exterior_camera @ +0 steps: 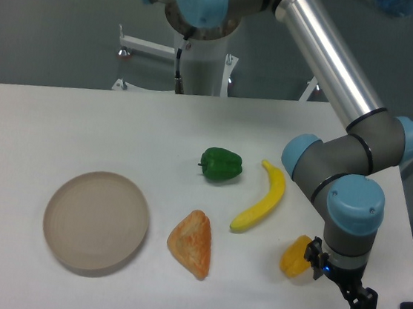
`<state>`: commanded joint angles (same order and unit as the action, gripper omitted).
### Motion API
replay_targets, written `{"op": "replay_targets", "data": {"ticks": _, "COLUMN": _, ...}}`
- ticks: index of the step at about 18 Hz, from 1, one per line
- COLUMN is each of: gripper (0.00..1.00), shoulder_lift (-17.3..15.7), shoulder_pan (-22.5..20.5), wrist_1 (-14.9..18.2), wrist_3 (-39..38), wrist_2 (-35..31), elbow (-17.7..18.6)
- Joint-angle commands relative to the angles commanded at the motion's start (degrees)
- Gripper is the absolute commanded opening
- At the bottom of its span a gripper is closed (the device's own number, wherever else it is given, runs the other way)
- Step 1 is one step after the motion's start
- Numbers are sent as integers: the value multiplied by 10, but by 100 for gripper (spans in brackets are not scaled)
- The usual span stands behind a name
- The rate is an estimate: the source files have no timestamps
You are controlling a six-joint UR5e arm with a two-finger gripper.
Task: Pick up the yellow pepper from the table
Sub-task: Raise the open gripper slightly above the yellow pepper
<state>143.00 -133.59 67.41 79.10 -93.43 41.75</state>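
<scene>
Glossy yellow pepper (295,256); matt white table (83,125); brushed-metal arm tube (330,53)

— What can be made out here?
— The gripper (357,302) is small and dark; its jaws are parted.
— And the yellow pepper (295,257)?
— Its right side is hidden behind the wrist.
— Anything cut off?
— The arm's base runs off the top edge.

We see an arm (329,60) of silver tubes, grey joints and light blue caps. Its black gripper (341,283) shows a small blue light. The base column is white.
</scene>
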Motion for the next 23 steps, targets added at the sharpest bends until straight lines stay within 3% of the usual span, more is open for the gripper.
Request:
{"op": "replay_targets", "data": {"ticks": 9, "gripper": 100, "shoulder_lift": -12, "shoulder_pan": 0, "wrist_1": 7, "wrist_3": -15, "wrist_2": 1, "elbow": 7}}
{"op": "replay_targets", "data": {"ticks": 19, "gripper": 100, "shoulder_lift": -43, "shoulder_pan": -14, "wrist_1": 156, "wrist_3": -27, "wrist_2": 5, "elbow": 11}}
{"op": "replay_targets", "data": {"ticks": 23, "gripper": 100, "shoulder_lift": -43, "shoulder_pan": -26, "wrist_1": 161, "wrist_3": -28, "wrist_2": 8, "elbow": 46}}
